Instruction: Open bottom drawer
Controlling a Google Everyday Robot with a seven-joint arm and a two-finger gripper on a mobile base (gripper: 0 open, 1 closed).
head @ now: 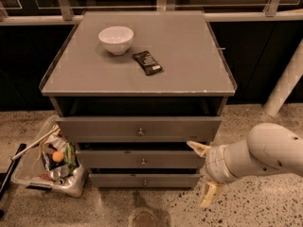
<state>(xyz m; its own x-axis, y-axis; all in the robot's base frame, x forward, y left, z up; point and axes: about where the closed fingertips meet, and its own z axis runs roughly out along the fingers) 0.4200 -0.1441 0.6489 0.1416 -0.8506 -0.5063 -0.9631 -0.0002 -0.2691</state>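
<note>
The grey cabinet (142, 74) has three flat drawers. The bottom drawer (142, 180) is the lowest, with a tiny metal knob (145, 182) at its centre; its front sits close under the middle drawer (141, 159). The top drawer (138, 128) juts out furthest. My gripper (203, 173) is to the right of the drawers, near the cabinet's lower right corner, at the height of the middle and bottom drawers. Its two pale fingers (197, 148) are spread wide apart and hold nothing. It touches no drawer.
A white bowl (116, 39) and a black packet (147, 62) lie on the cabinet top. A clear bin of rubbish (49, 162) stands on the speckled floor at the left of the cabinet. A white post (286, 79) leans at the right.
</note>
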